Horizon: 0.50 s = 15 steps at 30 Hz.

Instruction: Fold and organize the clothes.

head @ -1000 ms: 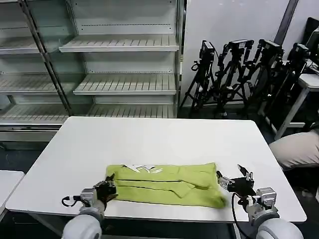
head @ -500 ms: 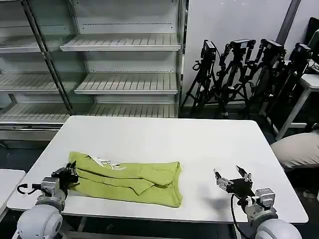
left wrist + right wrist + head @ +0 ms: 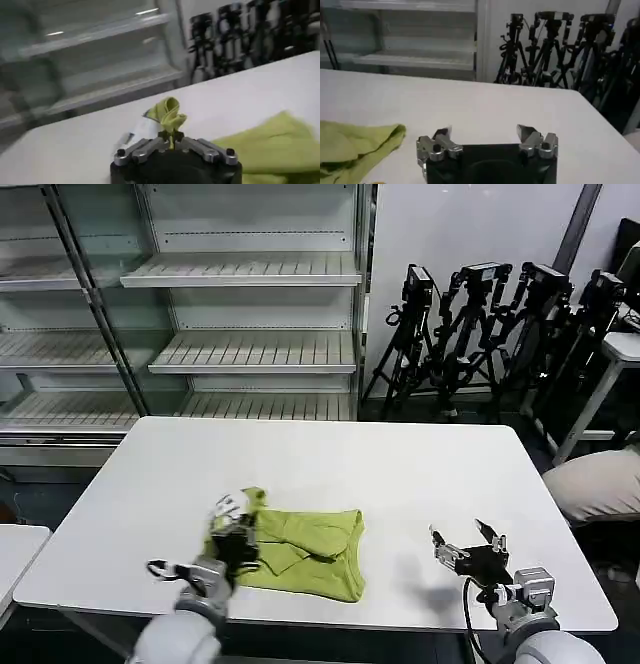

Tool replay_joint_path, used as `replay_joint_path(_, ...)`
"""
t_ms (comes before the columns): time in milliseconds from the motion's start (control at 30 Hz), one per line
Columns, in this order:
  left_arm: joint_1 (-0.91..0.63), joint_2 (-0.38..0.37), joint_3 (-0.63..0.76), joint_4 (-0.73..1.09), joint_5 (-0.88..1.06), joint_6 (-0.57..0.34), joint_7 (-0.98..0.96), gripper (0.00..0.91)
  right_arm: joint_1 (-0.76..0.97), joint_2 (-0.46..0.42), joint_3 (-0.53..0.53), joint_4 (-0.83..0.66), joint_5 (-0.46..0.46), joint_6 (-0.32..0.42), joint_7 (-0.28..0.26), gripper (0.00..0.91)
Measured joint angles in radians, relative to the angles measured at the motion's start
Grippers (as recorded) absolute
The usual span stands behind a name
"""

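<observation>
In the head view, the lime T-shirt lies near the front edge of the white table. Its left end, half a second ago stretched out flat, has been lifted and carried over the bundle by the left gripper, so another fold seems underway.

In the left wrist view, the left gripper is clamped on a bunched fold of fabric.

In the right wrist view, the right gripper stands spread apart and empty, beside the T-shirt.

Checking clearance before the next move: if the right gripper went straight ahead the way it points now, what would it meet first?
Probably nothing: the open right gripper faces bare white table. The T-shirt lies off to its left, outside that line as far as depth can be judged.
</observation>
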Motion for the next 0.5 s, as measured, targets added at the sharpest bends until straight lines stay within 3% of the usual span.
replay_joint_path(367, -0.057, -0.078, 0.154, 0.007, -0.018, 0.012, -0.001, 0.010, -0.009, 0.002, 0.015, 0.015, -0.007, -0.007, 0.000, 0.907)
replay_joint_path(400, -0.062, -0.081, 0.160, 0.010, -0.020, 0.012, -0.002, 0.282, -0.008, 0.000, 0.019, 0.017, -0.006, -0.007, 0.000, 0.907)
replay_joint_path(433, -0.067, -0.083, 0.165, 0.015, -0.021, 0.013, -0.002, 0.907, -0.007, -0.001, 0.022, 0.018, -0.004, -0.008, -0.001, 0.907)
replay_joint_path(500, -0.072, -0.087, 0.173, 0.025, -0.024, 0.014, -0.005, 0.907, -0.009, -0.002, 0.030, 0.020, -0.001, -0.008, -0.001, 0.907)
